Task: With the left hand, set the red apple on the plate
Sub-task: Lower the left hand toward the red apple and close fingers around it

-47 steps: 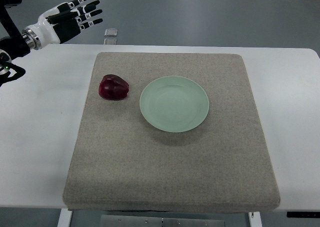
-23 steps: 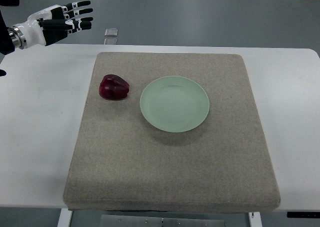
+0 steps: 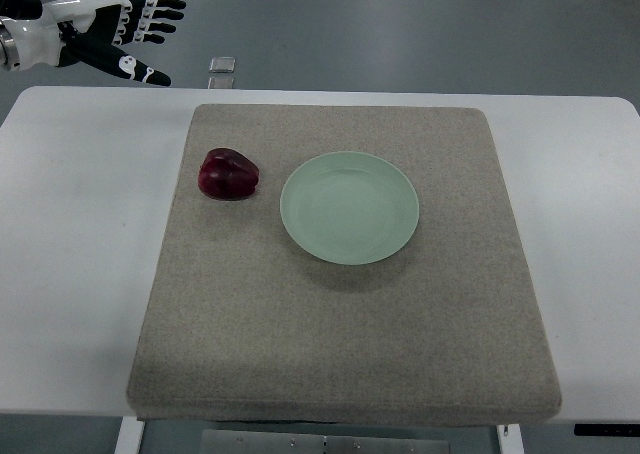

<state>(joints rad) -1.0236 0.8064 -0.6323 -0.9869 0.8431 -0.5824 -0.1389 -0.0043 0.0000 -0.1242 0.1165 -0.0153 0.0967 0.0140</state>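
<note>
The apple [image 3: 229, 173] is seen lying on the mat [image 3: 340, 354], just left of the plate [image 3: 349, 207] and not touching it; nothing has been placed on the plate. The left hand [image 3: 105, 34] is held well beyond the apple, up at the far left, past the table [image 3: 70, 274] edge, with its fingers spread and the thumb swung out; nothing is held in it. Several risks may be judged from this. The apple is rounded and is lying on its side, so it could be nudged or rolled toward the plate if it is touched off-centre by a finger. Since the apple sits close to the plate's rim, the plate could be struck or shifted by fingers closing on that side. A loose grasp on a smooth skin could let the apple slip during the lift. The right hand is not seen.
</note>
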